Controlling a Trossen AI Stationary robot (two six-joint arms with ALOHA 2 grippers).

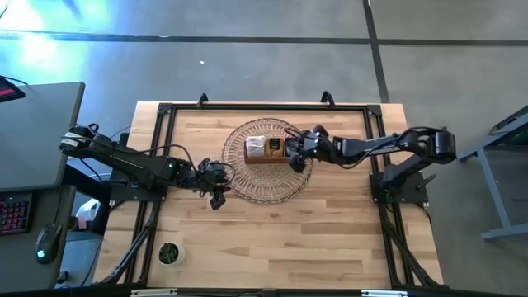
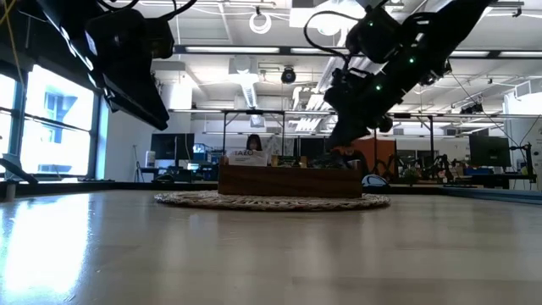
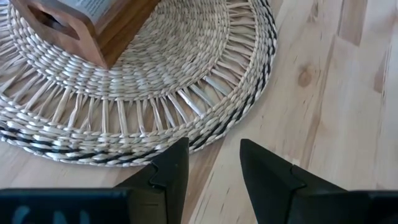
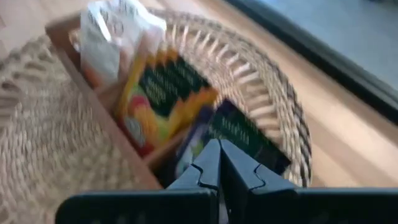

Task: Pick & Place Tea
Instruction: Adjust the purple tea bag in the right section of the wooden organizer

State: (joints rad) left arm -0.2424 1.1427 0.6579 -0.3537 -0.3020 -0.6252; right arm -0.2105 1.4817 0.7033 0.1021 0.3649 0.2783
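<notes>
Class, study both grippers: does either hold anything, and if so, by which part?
Neither holds anything. The left gripper is open beside the woven basket; the right gripper is shut, empty, above the tea sachets in the wooden box.

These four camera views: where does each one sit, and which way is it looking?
High: above, straight down on the table, both arms.
Low: at tabletop height, level across to the wooden box; arms overhead.
Left wrist: past the open left pincer to the woven mat.
Right wrist: past the shut right pincer to the tea sachets.
All share the mat.
</notes>
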